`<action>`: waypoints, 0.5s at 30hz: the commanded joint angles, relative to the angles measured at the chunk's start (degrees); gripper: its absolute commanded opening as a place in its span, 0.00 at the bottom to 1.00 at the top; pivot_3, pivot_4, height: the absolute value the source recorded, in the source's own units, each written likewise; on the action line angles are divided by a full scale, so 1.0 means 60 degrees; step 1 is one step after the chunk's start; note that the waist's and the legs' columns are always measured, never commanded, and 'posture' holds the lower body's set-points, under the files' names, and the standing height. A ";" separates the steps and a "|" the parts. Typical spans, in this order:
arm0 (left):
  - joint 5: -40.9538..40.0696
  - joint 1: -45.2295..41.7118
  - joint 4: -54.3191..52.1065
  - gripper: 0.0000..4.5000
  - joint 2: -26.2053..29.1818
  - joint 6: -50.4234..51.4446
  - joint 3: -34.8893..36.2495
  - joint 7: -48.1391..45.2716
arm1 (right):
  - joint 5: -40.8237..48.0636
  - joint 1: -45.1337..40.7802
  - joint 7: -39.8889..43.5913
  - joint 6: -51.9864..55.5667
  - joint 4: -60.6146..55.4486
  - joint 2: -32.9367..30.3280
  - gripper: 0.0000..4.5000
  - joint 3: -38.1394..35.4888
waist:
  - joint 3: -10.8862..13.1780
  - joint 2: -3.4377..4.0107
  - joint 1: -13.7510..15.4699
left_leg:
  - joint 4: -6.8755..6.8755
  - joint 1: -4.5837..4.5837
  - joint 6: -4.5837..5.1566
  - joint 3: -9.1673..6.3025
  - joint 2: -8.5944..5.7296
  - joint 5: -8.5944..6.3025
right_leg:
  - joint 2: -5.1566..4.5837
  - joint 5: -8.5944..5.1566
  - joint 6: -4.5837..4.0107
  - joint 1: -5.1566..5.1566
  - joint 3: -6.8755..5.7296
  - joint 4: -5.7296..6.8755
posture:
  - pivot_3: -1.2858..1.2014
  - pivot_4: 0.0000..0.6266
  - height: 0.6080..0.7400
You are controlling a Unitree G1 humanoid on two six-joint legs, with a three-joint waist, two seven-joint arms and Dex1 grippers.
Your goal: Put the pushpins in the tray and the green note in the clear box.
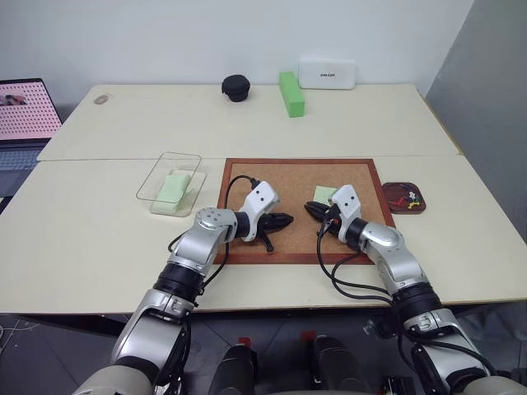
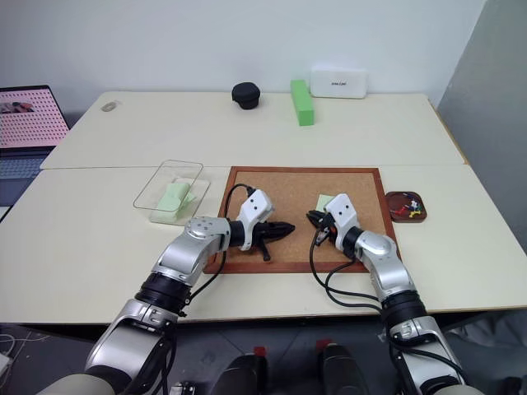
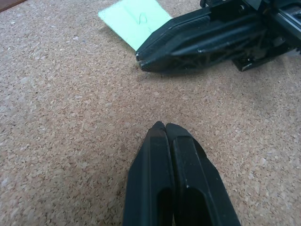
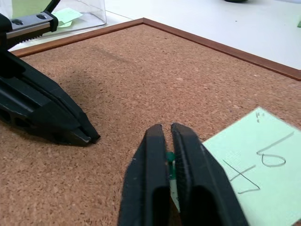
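With the right tool [image 4: 168, 141] pinched on a tiny green-headed pushpin [image 4: 170, 160] at the corner of the pale green paper note [image 4: 249, 172] on the cork board [image 1: 296, 185], and the left tool [image 3: 164, 129] closed empty nearby: pull straight up, gently, then carry to the small red-brown tray [image 1: 406, 198].

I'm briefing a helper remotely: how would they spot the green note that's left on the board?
Find the wood-framed cork board. On its right half lies a pale green note beside the right pincer. Unlike the notes in the clear box, it lies on cork.
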 commanded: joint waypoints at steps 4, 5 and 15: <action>0.0211 0.0138 0.0237 0.00 0.0093 0.0210 -0.0145 -0.0012 | -0.0150 -0.0040 -0.0079 -0.0171 -0.0153 -0.0124 0.00 -0.0163 | 0.0000 0.0000 0.0000 | 0.0000 0.0000 0.0000 0.0000 0.0000 0.0000 | 0.0000 0.0000 0.0000 0.0000 0.0000 0.0000 | 0.52 0.24 1.00; 0.0211 0.0140 0.0238 0.00 0.0092 0.0211 -0.0142 -0.0006 | -0.0136 -0.0045 -0.0055 -0.0138 -0.0378 -0.0135 0.00 -0.0142 | 0.0000 0.0000 -0.0001 | 0.0000 0.0000 0.0000 0.0000 0.0000 0.0000 | 0.0000 0.0000 0.0000 0.0000 0.0000 0.0000 | 0.52 0.24 1.00; 0.0185 0.0152 0.0305 0.00 -0.0013 0.0221 -0.0142 0.0043 | -0.0071 -0.0067 0.0070 0.0559 -0.2641 -0.0603 0.00 -0.0267 | 0.0000 0.0000 0.0006 | 0.0000 -0.0011 0.0000 -0.0002 -0.0002 0.0000 | -0.0002 0.0000 0.0000 -0.0009 0.0000 -0.0001 | 0.52 0.24 1.00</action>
